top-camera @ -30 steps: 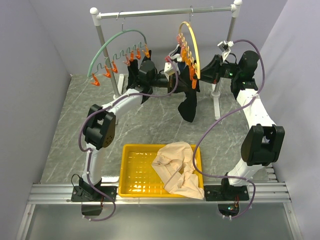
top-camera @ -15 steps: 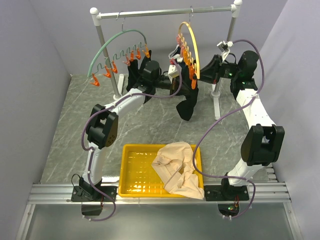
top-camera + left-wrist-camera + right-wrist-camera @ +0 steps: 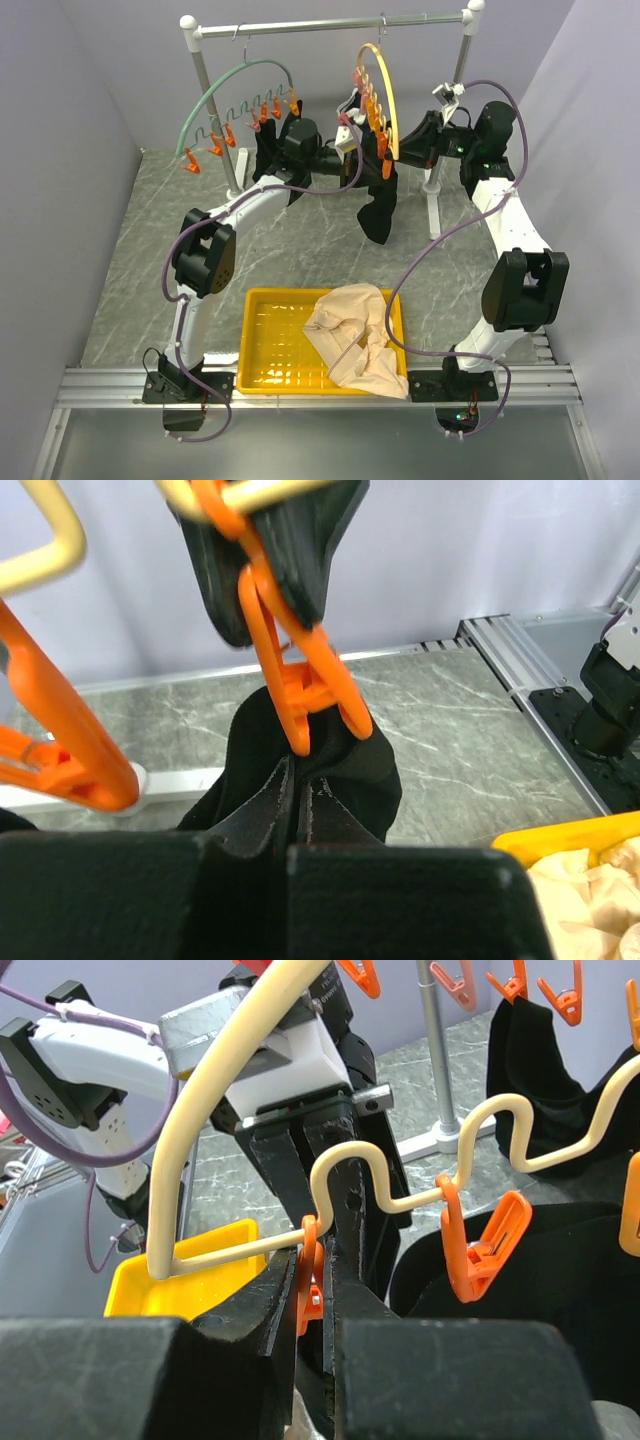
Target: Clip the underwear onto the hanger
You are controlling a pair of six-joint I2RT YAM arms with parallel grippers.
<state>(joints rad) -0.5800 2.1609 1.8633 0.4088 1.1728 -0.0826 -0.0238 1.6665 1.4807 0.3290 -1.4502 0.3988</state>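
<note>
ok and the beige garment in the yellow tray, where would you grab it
Pinch a raised fold near the middle of the beige garment, coming straight down from above. It lies crumpled in the yellow tray, so ridges stand up ready to pinch, and the tray's walls would likely block a sideways approach.

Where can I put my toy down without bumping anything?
Bare table between the tray and the hanging underwear, and left of the left arm. The tray's left half is free too; a beige garment fills its right. Crowded by the hanger, where the left claw grips underwear and the right claw squeezes a clip.
</note>
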